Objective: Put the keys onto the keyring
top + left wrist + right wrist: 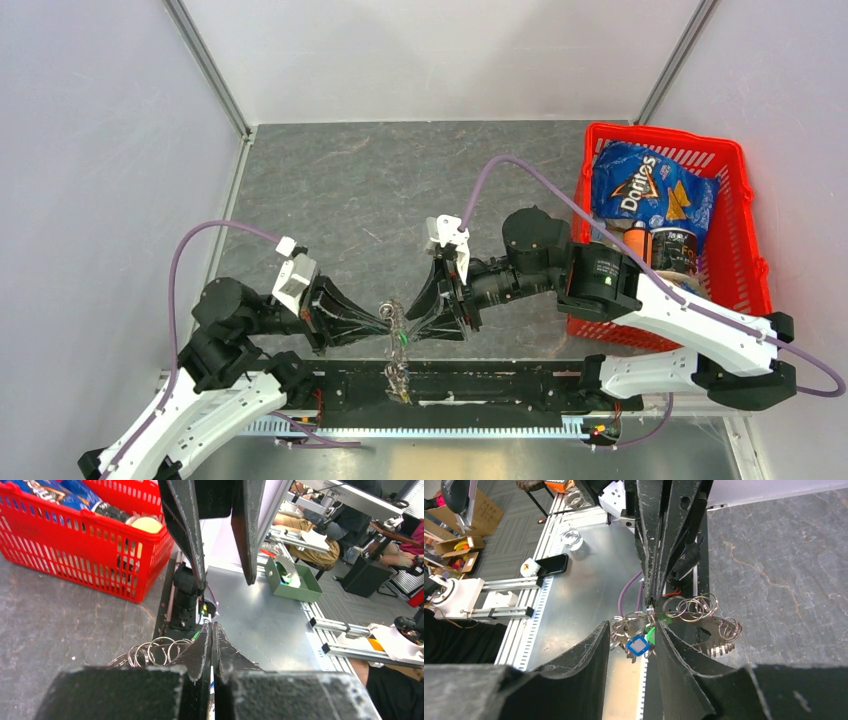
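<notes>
I thought the bunch could slip and drop to the table (340, 190), because only the left gripper (212, 627) held it, closed tight on one thin wire of the keyring (689, 609) above the near edge. The right gripper (630, 630) stood half open, holding nothing. The green key (651, 634) hung between its fingers.

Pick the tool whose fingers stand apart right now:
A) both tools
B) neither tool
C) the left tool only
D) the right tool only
D: the fingers of the right tool stand apart with a clear gap between them, while the left tool is pinched shut at the keyring.
</notes>
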Controlling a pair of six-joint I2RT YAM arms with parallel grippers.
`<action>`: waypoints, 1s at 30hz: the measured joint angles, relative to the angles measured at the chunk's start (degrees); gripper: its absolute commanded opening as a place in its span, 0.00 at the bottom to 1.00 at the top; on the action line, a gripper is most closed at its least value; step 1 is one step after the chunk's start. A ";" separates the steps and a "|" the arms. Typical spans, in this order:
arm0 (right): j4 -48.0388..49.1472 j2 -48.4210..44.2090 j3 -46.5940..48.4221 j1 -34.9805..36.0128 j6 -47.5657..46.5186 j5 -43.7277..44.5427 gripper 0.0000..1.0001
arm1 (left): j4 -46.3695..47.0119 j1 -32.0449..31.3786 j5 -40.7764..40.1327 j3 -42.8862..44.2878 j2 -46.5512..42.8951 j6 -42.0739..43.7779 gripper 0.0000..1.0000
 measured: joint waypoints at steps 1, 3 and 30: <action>0.24 -0.02 -0.02 0.00 0.04 0.15 0.45 | 1.22 0.00 -0.28 -0.17 -0.13 -0.33 0.02; 1.05 -0.02 -0.07 0.00 0.07 0.63 0.45 | 3.78 0.00 -1.05 -0.35 -0.31 -0.98 0.02; 3.21 0.57 0.07 0.00 -0.46 1.51 0.36 | 18.21 0.00 0.22 -0.37 1.40 -6.01 0.02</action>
